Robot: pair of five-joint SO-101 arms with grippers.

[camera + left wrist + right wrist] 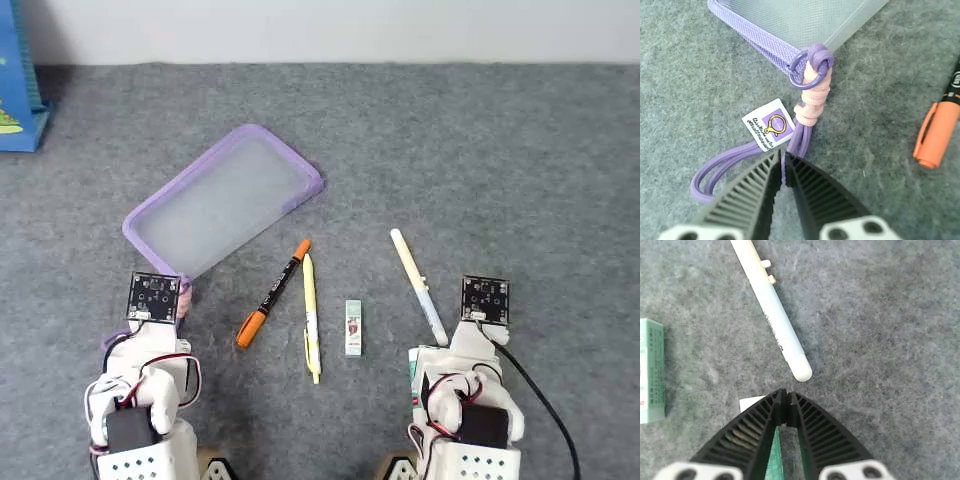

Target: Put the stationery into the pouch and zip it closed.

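A translucent pouch with purple edging lies slanted at the left. Its purple wrist cord and tag trail toward my left gripper, which is shut just above the cord. An orange marker, a yellow pen and a small eraser box lie in the middle. A white and pale blue pen lies at the right, its tip just ahead of my shut right gripper. A green and white item sits under the right gripper.
The surface is grey carpet-like felt. A blue box stands at the far left edge. The left arm and right arm sit at the near edge. The orange marker lies beside the cord.
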